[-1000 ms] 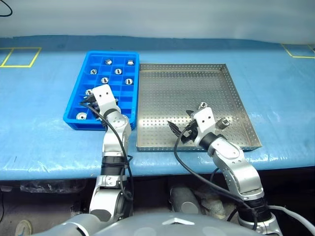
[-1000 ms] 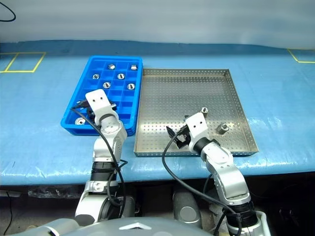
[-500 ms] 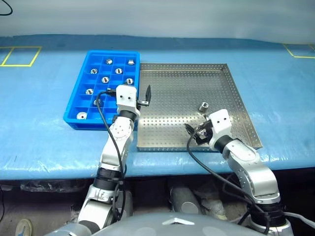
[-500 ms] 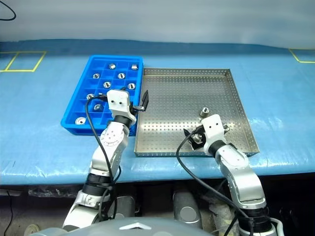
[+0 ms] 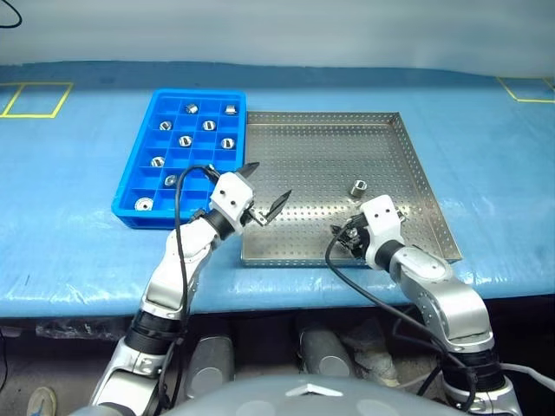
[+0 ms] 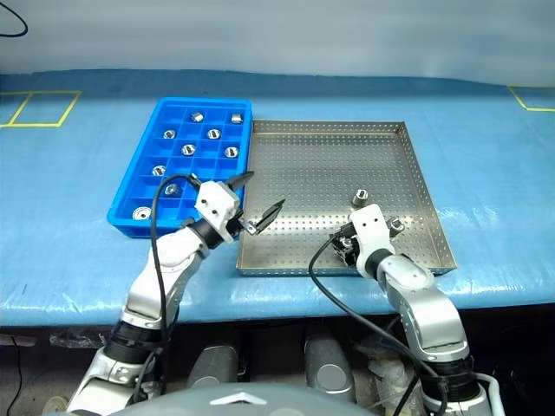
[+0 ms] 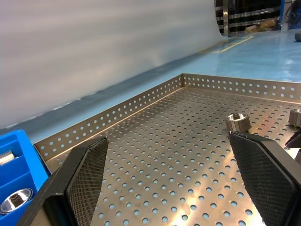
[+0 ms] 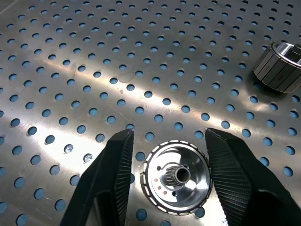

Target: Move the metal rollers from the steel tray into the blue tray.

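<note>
I am holding my right gripper (image 8: 168,134) low over the steel tray (image 5: 321,156), near the lower right of the head views, and I am pressing its two fingers in around one metal roller (image 8: 176,176). In the right wrist view that roller is lying on the perforated floor with its silver centre hub facing the camera. One black pad is touching its rim and the other is sitting just beside it, so I am gripping it narrowly rather than standing open. A second roller (image 8: 282,66) is resting on its side in the upper right of that view, well apart from my fingers. In the left eye view it is showing as a small silver piece (image 5: 358,186) just above my right wrist, right of the tray's centre.

I am holding my left gripper (image 5: 269,182) over the steel tray's left edge, near the middle of the head views, with its fingers (image 7: 87,174) spread wide and nothing between them. In the left wrist view they are framing bare perforated metal.

The blue tray (image 5: 130,204) is sitting touching the steel tray's left side, in the upper left of the head views. Several metal rollers (image 5: 208,126) are lying in its compartments, one to a cell. Both trays are resting on the blue-covered table (image 5: 69,243).
</note>
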Controlling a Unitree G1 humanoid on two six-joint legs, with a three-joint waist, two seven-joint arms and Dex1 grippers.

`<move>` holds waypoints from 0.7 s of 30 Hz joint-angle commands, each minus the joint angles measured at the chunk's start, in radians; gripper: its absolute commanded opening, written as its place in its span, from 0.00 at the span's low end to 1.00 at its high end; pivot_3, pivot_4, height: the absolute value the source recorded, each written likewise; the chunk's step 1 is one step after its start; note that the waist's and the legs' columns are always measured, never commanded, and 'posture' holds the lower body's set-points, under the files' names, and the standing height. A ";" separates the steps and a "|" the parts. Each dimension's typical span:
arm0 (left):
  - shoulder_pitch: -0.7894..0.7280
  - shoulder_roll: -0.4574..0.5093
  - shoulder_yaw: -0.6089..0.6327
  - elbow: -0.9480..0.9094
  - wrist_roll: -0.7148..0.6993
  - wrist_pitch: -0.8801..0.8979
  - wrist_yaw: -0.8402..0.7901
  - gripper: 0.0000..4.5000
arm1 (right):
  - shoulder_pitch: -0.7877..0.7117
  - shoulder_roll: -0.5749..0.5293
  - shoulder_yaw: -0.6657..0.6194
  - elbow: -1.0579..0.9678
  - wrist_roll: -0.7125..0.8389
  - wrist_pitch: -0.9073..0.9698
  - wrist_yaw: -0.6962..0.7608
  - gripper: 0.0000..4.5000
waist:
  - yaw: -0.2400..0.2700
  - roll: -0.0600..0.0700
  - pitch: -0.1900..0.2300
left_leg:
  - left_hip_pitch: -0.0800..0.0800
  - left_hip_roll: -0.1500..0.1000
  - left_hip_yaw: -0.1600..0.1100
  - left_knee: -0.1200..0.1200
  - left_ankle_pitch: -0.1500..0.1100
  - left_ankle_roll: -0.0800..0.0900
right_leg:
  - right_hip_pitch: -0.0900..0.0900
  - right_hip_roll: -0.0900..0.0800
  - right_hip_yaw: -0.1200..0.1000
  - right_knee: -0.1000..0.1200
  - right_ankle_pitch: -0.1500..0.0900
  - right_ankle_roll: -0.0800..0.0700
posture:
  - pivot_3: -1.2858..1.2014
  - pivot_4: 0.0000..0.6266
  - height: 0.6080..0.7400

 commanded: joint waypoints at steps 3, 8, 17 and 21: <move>0.008 0.009 -0.011 -0.063 0.021 0.003 -0.005 1.00 | -0.018 -0.013 0.020 -0.010 0.015 0.055 0.014 0.37 | 0.001 0.000 0.000 | 0.000 0.000 0.000 0.000 0.000 0.000 | 0.000 0.000 0.000 0.000 0.000 0.000 | 0.48 0.24 1.00; 0.010 0.003 -0.012 -0.066 0.022 0.005 -0.001 1.00 | -0.044 -0.012 0.013 -0.019 0.007 0.023 0.006 0.37 | 0.003 0.000 0.000 | 0.000 0.000 0.000 0.000 0.000 0.000 | 0.000 0.000 0.000 0.000 0.000 0.000 | 0.48 0.24 1.00; 0.013 -0.017 0.007 -0.065 0.028 -0.001 0.021 1.00 | -0.103 -0.003 -0.014 -0.069 0.045 0.002 0.027 0.37 | 0.008 0.000 0.000 | 0.000 0.000 0.000 0.000 0.000 0.000 | 0.000 0.000 0.000 0.000 0.000 0.000 | 0.49 0.24 1.00; 0.029 -0.040 0.029 -0.079 0.020 0.007 0.049 1.00 | -0.178 0.043 0.009 -0.082 0.059 -0.031 0.020 0.37 | 0.006 0.000 0.000 | 0.000 0.000 0.000 0.000 0.000 0.000 | 0.000 0.000 0.000 0.000 0.000 0.000 | 0.49 0.24 1.00</move>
